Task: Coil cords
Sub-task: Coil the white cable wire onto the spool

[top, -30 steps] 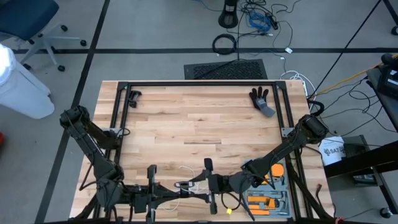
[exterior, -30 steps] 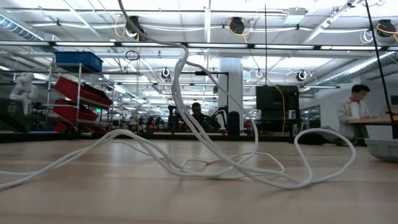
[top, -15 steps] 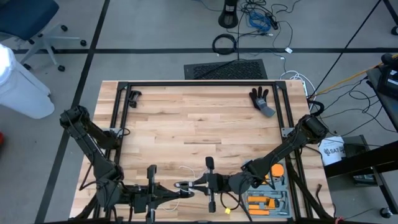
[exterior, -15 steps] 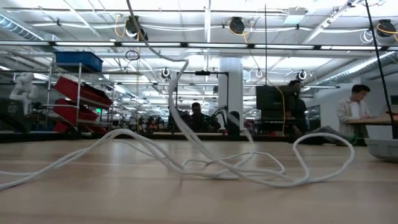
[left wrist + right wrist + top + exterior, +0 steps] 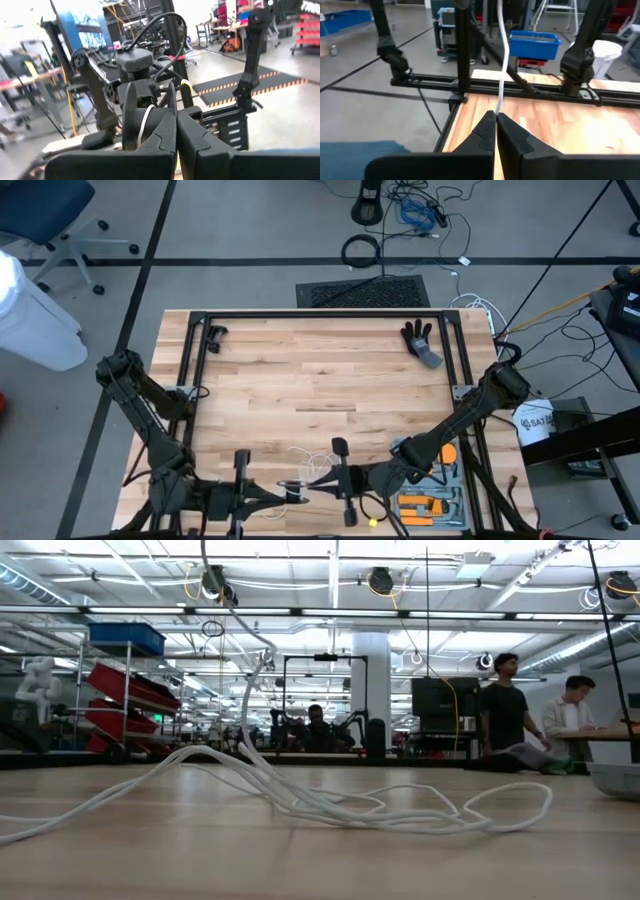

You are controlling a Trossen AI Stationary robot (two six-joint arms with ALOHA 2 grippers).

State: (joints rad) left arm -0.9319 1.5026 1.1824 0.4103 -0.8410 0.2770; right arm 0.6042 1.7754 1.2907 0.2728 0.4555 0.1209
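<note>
The white cord [image 5: 380,810] lies in loose loops on the wooden table, near its near edge [image 5: 300,452]. One strand climbs off the table [image 5: 255,690] toward the grippers. My right gripper [image 5: 318,478] hovers at the near edge, pointing toward the table's left, shut on the cord [image 5: 501,75]. My left gripper [image 5: 290,493] faces it from the left, fingers shut [image 5: 176,120], with a white bit of cord at its tips. My left gripper has a white piece of the cord [image 5: 294,492] at its shut fingertips in the high view. Its own fingers hide the place of contact in the wrist view, so the part and the hold do not show. My right gripper pinches one strand of the cord [image 5: 499,102] between its two fingertips, coming level from the table's right. The strand runs on from the fingertips away from the gripper, clear of the table there.
A black glove [image 5: 420,340] lies at the far right and a small black item [image 5: 213,335] at the far left. A tray of orange tools [image 5: 435,502] sits at the near right. Black frame rails [image 5: 320,315] border the table. People stand in the room behind [image 5: 505,700].
My right gripper has shut on the cord. Both grippers have moved only a little. In the low view the tall raised loops have come down, and the cord lies flatter and more stretched out on the table.
</note>
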